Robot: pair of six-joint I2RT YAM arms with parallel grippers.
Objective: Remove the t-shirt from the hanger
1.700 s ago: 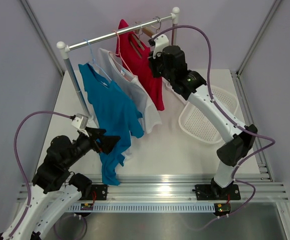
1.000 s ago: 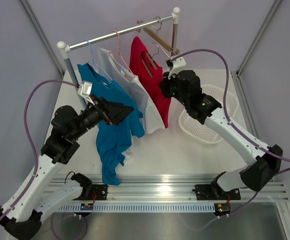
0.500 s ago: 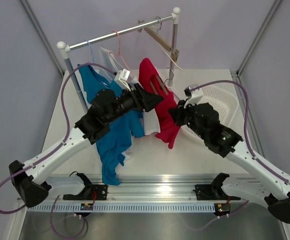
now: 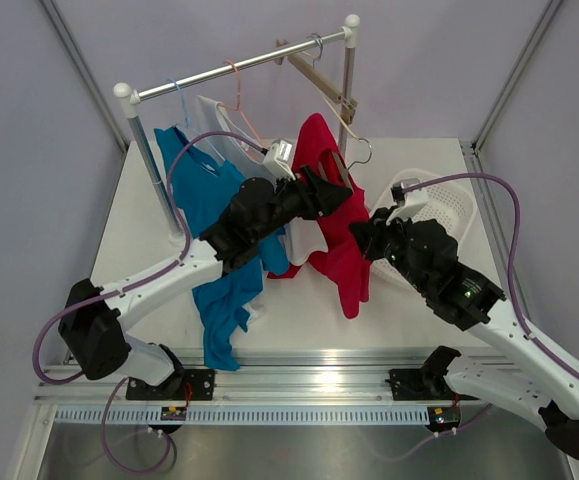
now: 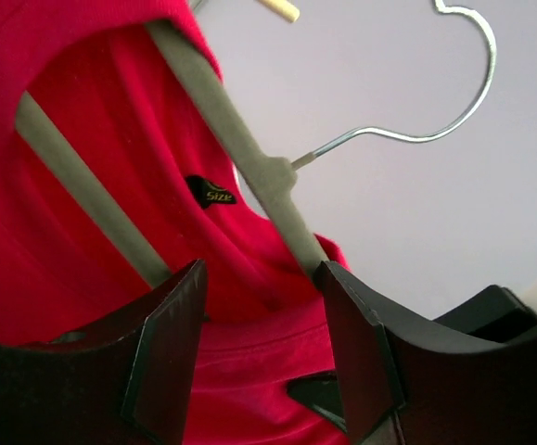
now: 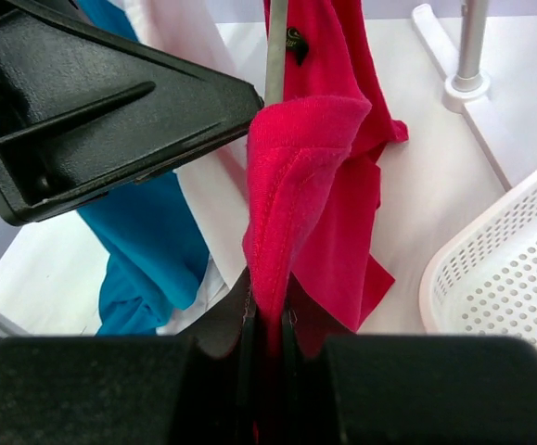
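The left arm has closed in since half a second ago, the left hand (image 4: 337, 195) now reaching the red cotton t-shirt (image 4: 347, 262), which hangs in the air above the white worktop (image 4: 299, 312), clear of the metal rail (image 4: 239, 68). It is still draped on the grey hanger with a wire hook (image 5: 249, 159). The right hand (image 6: 266, 320) is clenched on a fold of red cloth. The left hand's fingers (image 5: 168, 348) are spread apart beside the hanger's neck. A blue t-shirt (image 4: 219, 220) and a white t-shirt (image 4: 231, 135) hang on the rail; a white perforated plastic basket (image 4: 454, 200) sits to the right.
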